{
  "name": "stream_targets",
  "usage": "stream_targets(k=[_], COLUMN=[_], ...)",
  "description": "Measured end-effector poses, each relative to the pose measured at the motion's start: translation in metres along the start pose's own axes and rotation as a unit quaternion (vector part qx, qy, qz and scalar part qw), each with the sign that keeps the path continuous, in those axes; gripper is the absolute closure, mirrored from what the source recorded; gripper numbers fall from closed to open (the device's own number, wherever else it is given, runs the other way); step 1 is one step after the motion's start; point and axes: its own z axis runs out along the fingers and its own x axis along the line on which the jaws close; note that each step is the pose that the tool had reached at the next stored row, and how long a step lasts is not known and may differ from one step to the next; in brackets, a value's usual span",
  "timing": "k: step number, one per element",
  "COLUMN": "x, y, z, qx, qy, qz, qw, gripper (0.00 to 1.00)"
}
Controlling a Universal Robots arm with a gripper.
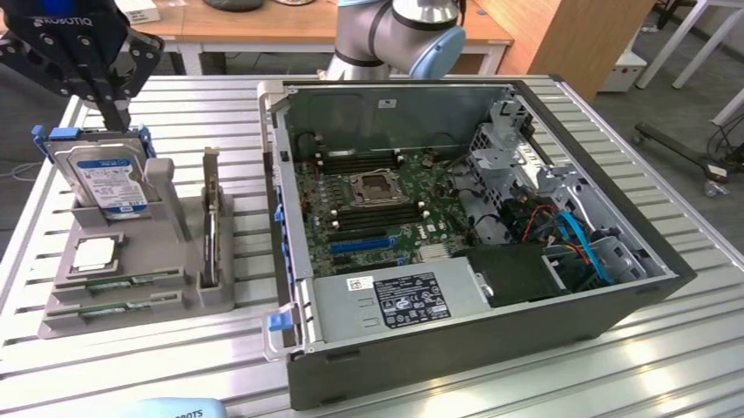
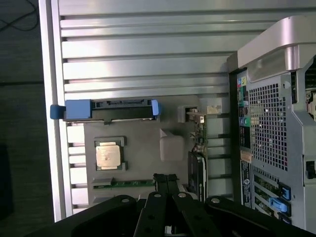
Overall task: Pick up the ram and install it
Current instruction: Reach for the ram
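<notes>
Nearest the wrist camera, the gripper [image 2: 165, 180] has its two dark fingers pressed together, with nothing between them. In the exterior view it hangs at about 10 o'clock, over the hard drive [image 1: 111, 178] that stands at the 12 o'clock end of the grey tray [image 1: 104, 326]. Toward 6 o'clock from the drive sits the square processor chip [image 1: 93, 252]. Past it is the ram [image 1: 122, 282]: two green sticks standing on their long edges in their slots, untouched. At the tray's 3 o'clock side an expansion card [image 1: 209, 222] stands upright, and further that way is the open computer case [image 1: 465, 348], its motherboard [image 1: 402, 231] exposed.

I judge this the approach, with nothing picked yet. A grasp would call for travel toward 6 o'clock, parted jaws, and alignment across a stick's thin edges.
</notes>
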Motion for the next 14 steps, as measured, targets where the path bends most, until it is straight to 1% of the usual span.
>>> stream_targets(k=[10,12,14], x=[0.0014,0.0013,0.001], y=[-0.0002,-0.002,-0.0056], z=[0.0,-0.0001,-0.0002], qx=[0.0,0.0,0.0], qy=[0.0,0.0,0.0], qz=[0.0,0.0,0.0], qw=[1.0,1.0,1.0], gripper=[0.9,0.9,0.9])
